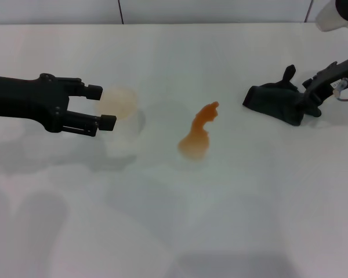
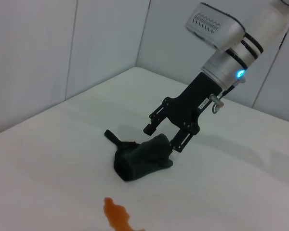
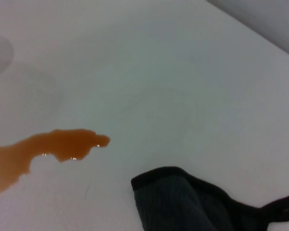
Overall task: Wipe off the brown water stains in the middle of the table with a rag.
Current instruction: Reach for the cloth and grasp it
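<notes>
Head view puts the translucent orange-brown puddle with its narrow curved tail (image 1: 198, 134) near the middle of the glossy white table (image 1: 232, 220), untouched. The soft dark black-green rag (image 1: 276, 102) lies bunched toward the table's right edge, well apart from the stain. The right gripper (image 1: 311, 99) is down at the cloth's outer side, touching it. The left gripper (image 1: 100, 106) hovers over the left half of the table, fingers spread fairly wide around nothing, just beside a white cup with a pale tan rim (image 1: 120, 102).

Several things could go wrong, in my judgement. The right gripper seems to meet only one end of the rag, so a shallow pinch could let the cloth slip out when dragged. A tightly bunched cloth may push the liquid ahead of it and smear the puddle rather than soak it up. The cup stands close to the stain on its left side, and a long sweep from the right could knock it.

Left wrist view shows what the head view hides: the right gripper (image 2: 164, 134) has its fingers parted, one low against the rag (image 2: 143, 158) and the other raised clear, so the cloth is not clamped yet. The right wrist view shows none of its own fingers, but it does show the stain's tail (image 3: 67, 143) glistening wet, with a strip of bare table between it and the rag's near corner (image 3: 178, 197).
</notes>
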Robot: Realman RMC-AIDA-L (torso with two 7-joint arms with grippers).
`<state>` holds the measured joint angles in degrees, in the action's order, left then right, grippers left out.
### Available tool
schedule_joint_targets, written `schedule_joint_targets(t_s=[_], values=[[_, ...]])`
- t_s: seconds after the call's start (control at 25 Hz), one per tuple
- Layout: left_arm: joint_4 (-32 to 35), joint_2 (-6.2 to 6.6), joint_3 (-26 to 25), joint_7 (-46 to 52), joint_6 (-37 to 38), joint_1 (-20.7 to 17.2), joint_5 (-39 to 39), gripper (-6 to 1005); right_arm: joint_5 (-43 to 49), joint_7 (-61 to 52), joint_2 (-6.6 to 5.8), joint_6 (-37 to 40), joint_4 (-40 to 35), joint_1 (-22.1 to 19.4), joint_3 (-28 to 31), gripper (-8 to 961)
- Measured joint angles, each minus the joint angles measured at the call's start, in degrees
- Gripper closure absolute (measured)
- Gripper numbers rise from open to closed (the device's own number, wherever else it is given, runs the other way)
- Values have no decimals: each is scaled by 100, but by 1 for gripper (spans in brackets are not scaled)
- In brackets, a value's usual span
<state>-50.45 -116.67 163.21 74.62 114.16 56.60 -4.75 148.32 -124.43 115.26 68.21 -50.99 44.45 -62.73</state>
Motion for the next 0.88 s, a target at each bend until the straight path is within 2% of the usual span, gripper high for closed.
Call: schedule_joint_targets(t_s=[0.56, 0.88], values=[[1, -31, 0, 0, 0, -10, -6, 125, 48, -136, 6, -2, 31, 19, -276, 181], [1, -32, 0, -14, -4, -21, -9, 125, 48, -153, 5, -27, 36, 31, -282, 349]])
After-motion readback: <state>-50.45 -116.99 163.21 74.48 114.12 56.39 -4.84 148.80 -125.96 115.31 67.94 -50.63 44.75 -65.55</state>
